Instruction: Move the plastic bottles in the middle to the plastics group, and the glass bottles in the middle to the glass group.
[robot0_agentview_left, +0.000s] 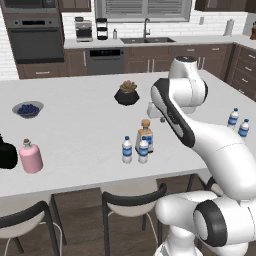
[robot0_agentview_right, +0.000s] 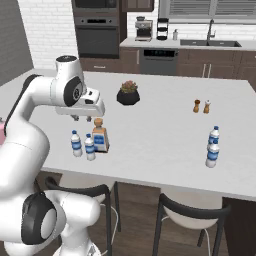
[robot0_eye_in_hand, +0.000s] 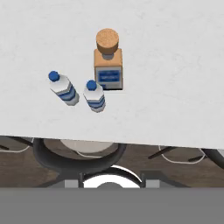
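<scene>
Two plastic bottles (robot0_agentview_left: 127, 149) (robot0_agentview_left: 143, 150) with blue caps stand side by side near the counter's front edge, seen from above in the hand view (robot0_eye_in_hand: 64, 89) (robot0_eye_in_hand: 95, 96). Just behind them stands the square corked glass bottle (robot0_agentview_left: 145, 134) (robot0_eye_in_hand: 108, 63). The plastics group (robot0_agentview_left: 238, 123) (robot0_agentview_right: 213, 146) stands at the right end. At the left end is the glass group, a pink flask (robot0_agentview_left: 31, 156) and a black bottle (robot0_agentview_left: 6, 152). My gripper (robot0_agentview_right: 82, 118) hangs open and holds nothing, above and slightly in front of the middle bottles.
A black pot with a plant (robot0_agentview_left: 126, 94) sits mid-counter behind the bottles. A bowl of blueberries (robot0_agentview_left: 27, 109) lies at the left, and salt and pepper shakers (robot0_agentview_right: 201, 106) stand at the right. Dark-backed chairs (robot0_agentview_left: 132, 197) line the front edge.
</scene>
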